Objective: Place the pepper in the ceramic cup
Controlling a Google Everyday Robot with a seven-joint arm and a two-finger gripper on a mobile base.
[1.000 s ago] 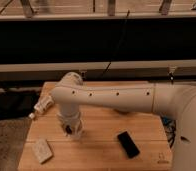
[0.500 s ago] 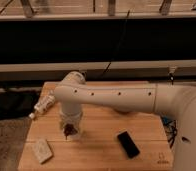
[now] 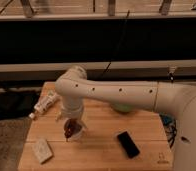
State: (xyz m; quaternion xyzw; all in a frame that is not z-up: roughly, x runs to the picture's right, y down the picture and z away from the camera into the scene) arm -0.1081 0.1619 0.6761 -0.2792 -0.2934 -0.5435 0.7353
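Note:
My gripper (image 3: 71, 128) hangs down from the white wrist over the left-middle of the wooden table (image 3: 101, 155). It is shut on the pepper (image 3: 69, 131), a small dark red piece at its fingertips. The ceramic cup (image 3: 78, 134), small and whitish, stands right under the gripper, mostly hidden behind the gripper and the pepper. The pepper sits at the cup's rim; I cannot tell whether it is inside.
A black phone (image 3: 127, 144) lies at the right front. A white packet (image 3: 42, 150) lies at the left front. A white tube (image 3: 45, 103) lies at the back left. A pale green bowl (image 3: 122, 107) shows just under my forearm at the back.
The wrist has shifted slightly over the cup. The dark red pepper now shows more plainly at the fingertips. The other objects have not moved.

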